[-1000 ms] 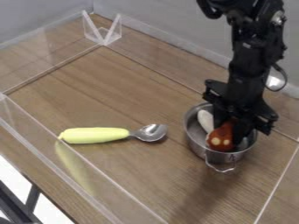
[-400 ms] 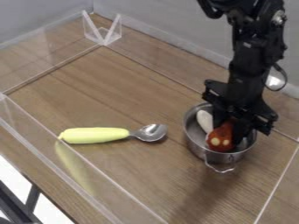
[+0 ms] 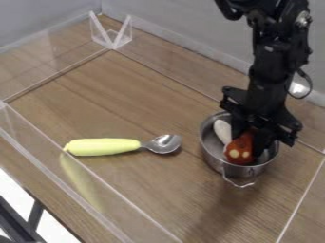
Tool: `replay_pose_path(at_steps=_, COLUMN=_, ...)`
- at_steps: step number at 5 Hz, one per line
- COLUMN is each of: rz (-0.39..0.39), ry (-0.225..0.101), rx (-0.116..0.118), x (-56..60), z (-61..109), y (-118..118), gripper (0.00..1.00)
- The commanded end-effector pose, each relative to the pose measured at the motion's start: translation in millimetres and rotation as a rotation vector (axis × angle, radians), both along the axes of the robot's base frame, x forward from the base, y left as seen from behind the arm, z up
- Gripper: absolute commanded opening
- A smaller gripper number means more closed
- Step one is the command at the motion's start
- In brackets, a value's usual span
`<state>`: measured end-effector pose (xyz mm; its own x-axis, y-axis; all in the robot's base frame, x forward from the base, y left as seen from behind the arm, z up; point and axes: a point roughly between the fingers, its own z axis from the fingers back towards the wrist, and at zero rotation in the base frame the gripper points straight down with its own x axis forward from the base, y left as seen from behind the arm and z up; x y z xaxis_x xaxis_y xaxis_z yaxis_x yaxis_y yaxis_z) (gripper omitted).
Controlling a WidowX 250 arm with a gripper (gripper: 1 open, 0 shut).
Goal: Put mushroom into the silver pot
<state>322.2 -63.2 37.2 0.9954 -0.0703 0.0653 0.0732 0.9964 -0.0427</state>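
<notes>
The silver pot (image 3: 219, 159) stands on the wooden table at the right front. Inside it sits the mushroom (image 3: 240, 147), red-brown cap toward me and a whitish part at its far side. My black gripper (image 3: 249, 139) reaches straight down into the pot, its fingers closed around the mushroom's upper part. The fingertips are partly hidden by the pot's rim and the mushroom, so I cannot see whether the mushroom rests on the pot's bottom.
A spoon with a yellow handle (image 3: 105, 146) and metal bowl (image 3: 164, 143) lies left of the pot. A clear plastic wall (image 3: 38, 57) borders the table, with a small clear stand (image 3: 112, 34) at the back left.
</notes>
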Motion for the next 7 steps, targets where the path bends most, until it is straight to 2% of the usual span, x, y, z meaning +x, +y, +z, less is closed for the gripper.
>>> replay_pose_path(at_steps=1, rz=0.018, ry=-0.025, rx=-0.01, x=5.5, z=7.5, y=2.1, gripper=0.0)
replay_pose_path(at_steps=7, rz=0.034, ry=-0.013, rx=-0.023, x=5.4, z=7.0, y=-0.3, gripper=0.0)
